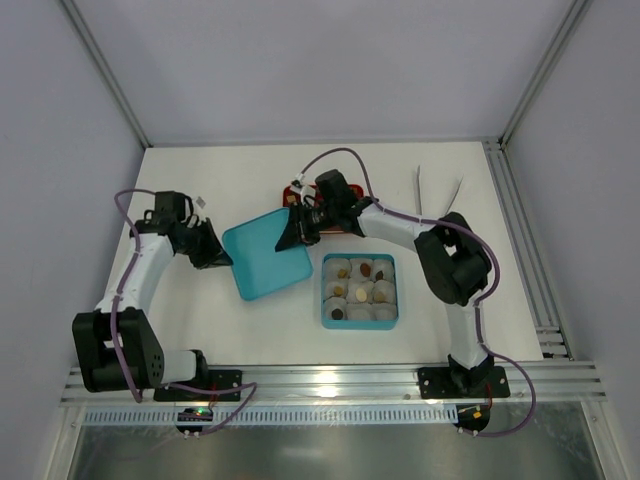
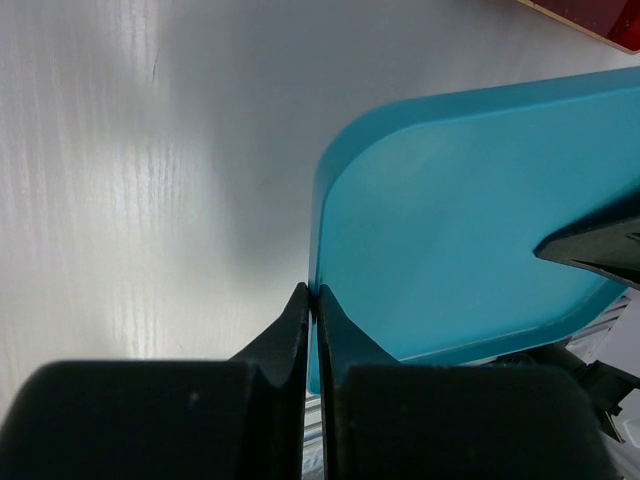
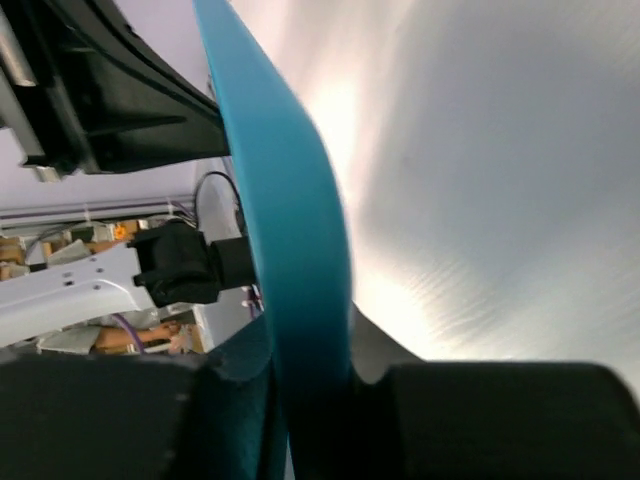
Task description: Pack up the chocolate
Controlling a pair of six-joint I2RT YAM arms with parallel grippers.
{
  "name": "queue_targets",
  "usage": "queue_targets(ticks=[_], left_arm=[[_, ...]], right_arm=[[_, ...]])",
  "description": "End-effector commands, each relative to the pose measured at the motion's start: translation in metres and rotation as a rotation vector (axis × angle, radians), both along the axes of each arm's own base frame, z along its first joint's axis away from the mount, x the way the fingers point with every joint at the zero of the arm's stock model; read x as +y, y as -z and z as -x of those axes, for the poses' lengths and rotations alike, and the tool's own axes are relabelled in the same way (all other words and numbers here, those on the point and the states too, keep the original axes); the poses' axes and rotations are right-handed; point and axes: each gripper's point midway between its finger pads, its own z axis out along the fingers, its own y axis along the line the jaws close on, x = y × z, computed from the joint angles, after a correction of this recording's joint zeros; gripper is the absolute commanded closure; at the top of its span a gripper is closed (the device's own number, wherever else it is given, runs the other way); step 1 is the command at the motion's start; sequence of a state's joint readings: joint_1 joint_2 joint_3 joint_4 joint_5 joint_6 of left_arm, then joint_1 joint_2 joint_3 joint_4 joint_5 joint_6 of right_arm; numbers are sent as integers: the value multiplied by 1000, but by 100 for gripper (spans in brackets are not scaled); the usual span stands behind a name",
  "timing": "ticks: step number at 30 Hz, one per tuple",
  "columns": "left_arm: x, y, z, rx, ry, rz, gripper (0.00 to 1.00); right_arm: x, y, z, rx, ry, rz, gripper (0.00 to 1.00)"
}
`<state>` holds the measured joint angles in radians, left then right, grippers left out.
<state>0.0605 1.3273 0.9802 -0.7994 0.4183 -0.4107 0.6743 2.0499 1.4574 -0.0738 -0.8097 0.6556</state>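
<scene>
A teal box point(image 1: 325, 300) holds white paper cups with several small tan and brown chocolate pieces point(image 1: 365, 270). A teal lid point(image 1: 265, 255) is held between both grippers, just left of the box. My left gripper point(image 1: 222, 258) is shut on the lid's left edge; in the left wrist view its gripper point(image 2: 313, 295) pinches the lid point(image 2: 470, 220) rim. My right gripper point(image 1: 293, 232) is shut on the lid's far right edge; in the right wrist view its gripper point(image 3: 310, 340) clamps the lid point(image 3: 285, 200) edge-on.
A red tray point(image 1: 345, 232) lies behind the right gripper, mostly hidden. White tweezers-like tools point(image 1: 420, 190) lie at the back right. An aluminium rail point(image 1: 330, 385) runs along the near table edge.
</scene>
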Motion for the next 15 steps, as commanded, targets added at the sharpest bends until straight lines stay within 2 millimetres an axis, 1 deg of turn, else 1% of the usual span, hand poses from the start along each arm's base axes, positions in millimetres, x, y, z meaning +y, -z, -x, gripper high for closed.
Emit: queue_targets(ticks=[1, 2, 3, 5, 6, 7, 9, 10, 11, 12, 13, 15], left_arm=[[-11, -23, -7, -98, 21, 70, 100], [-11, -25, -7, -102, 21, 70, 100], [-11, -27, -8, -114, 22, 68, 100], [-10, -34, -9, -143, 22, 63, 98], [-10, -36, -9, -154, 22, 61, 96], [-10, -41, -9, -177, 21, 57, 91], [-8, -47, -11, -205, 19, 47, 84], [-6, -49, -12, -217, 12, 34, 76], [-5, -55, -12, -244, 12, 22, 73], [-4, -58, -13, -256, 9, 16, 70], [-1, -61, -14, -271, 0, -1, 63], [1, -72, -15, -318, 1, -20, 58]], right_arm=[[2, -52, 2, -64, -7, -105, 83], [1, -53, 2, -61, -3, -107, 85], [-1, -58, 3, -54, 5, -111, 90], [-3, -67, 0, -62, 19, -135, 96], [-6, -74, 1, -58, 27, -147, 96], [-7, -78, 1, -58, 33, -153, 96], [-13, -86, 0, -49, 52, -159, 96], [-15, -89, 0, -42, 56, -161, 96], [-19, -91, -4, -40, 69, -163, 96], [-22, -94, -4, -36, 76, -165, 96], [-25, -100, -4, -29, 87, -170, 96], [-33, -104, -10, -25, 114, -166, 96]])
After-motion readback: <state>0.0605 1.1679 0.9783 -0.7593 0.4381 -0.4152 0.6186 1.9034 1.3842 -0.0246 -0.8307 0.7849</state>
